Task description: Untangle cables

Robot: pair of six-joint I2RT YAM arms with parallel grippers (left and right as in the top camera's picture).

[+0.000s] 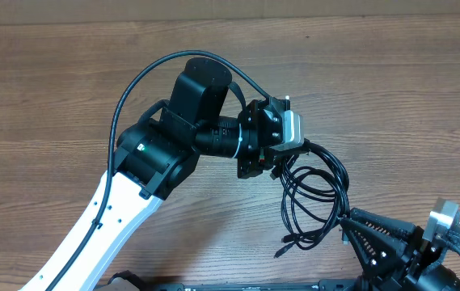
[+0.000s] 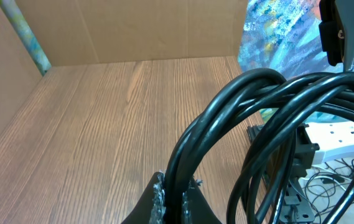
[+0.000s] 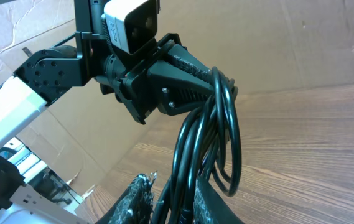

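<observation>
Black cables (image 2: pixel 189 149) rise in a thick bunch straight out of the left tool (image 2: pixel 175 196), and that tool is clamped tight on them, jaws together, several strands pinched at once. Held up like that, the bunch hangs beneath the tool in loose loops, so the tangle can open out under its own weight instead of lying flat on the wooden surface (image 1: pixel 68 81). Down at the end of the hang, two small plug ends (image 1: pixel 282 246) sit low, beneath and out from the left tool's grip; whether they touch the surface I can't say.

Now the right tool (image 3: pixel 173 199): it sits about level with the left one on the same bunch, jaws narrow, the strands running up between its fingers (image 3: pixel 140 196). Whether they actually pinch, I can't tell from here. My read is that the placing makes sense: one tool anchors the bunch, the other takes a second hold so the loops can be drawn apart between them. Nothing is separated yet; the loops overlap one another between the two tools.

As for writing, nothing readable. The white camera (image 3: pixel 130 22) above the left tool's fingers shows a dark front and no legible label, and the cables carry no marking I can make out.
</observation>
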